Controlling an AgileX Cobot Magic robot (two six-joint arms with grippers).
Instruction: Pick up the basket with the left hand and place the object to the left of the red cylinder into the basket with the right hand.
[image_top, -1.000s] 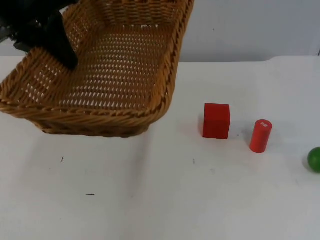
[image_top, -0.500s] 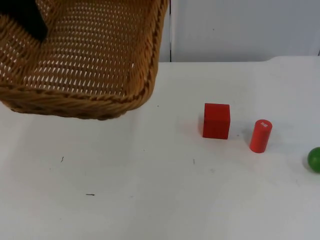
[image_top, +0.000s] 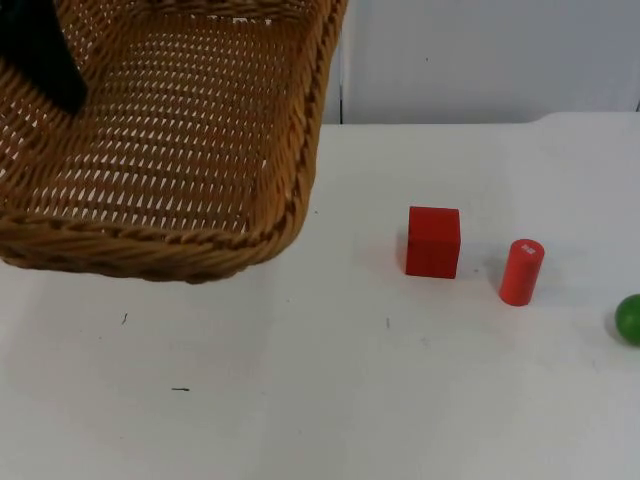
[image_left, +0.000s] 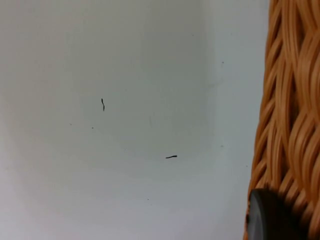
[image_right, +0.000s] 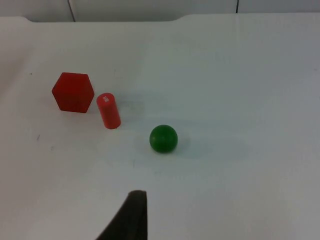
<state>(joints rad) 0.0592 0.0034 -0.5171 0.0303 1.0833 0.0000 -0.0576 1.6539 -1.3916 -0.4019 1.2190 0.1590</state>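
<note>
A white table (image_top: 330, 400) ran back to a grey partition wall (image_top: 480, 60). We saw the left gripper (image_top: 40, 55) clamped on the wicker basket's (image_top: 180, 150) rim, holding it tilted above the table. The red cube (image_top: 433, 241), our target, sat just left of the red cylinder (image_top: 521, 271), a green ball (image_top: 629, 319) further right. Of the right gripper (image_right: 131, 215) we could not tell the finger state. Reaching in, it might topple the close-standing cylinder.

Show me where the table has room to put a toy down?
The big bare patch is the white table in front of the lifted basket and the red cube. It's crowded on the right: cube, red cylinder and green ball sit in a row.
</note>
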